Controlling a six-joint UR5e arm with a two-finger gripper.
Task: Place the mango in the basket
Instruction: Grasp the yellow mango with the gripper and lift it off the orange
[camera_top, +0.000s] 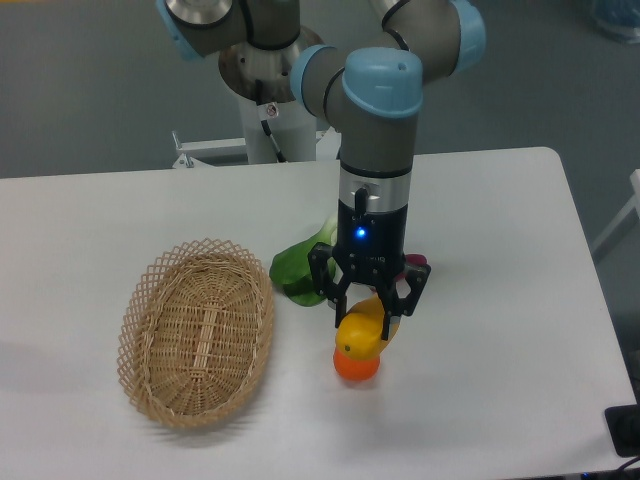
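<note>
White table (500, 300): basket (197, 333) holds nothing; gripper (366, 312) seemingly clamps the mango (362, 334).

I read this as a robotics lab; my arm (378, 120) is bolted on a pedestal behind a plain white table (500, 300). Grey floor (90, 90) surrounds it; nothing domestic shows.

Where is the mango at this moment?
The mango is right of centre, between the hand's fingers, just above the orange fruit, right of the basket.
</note>
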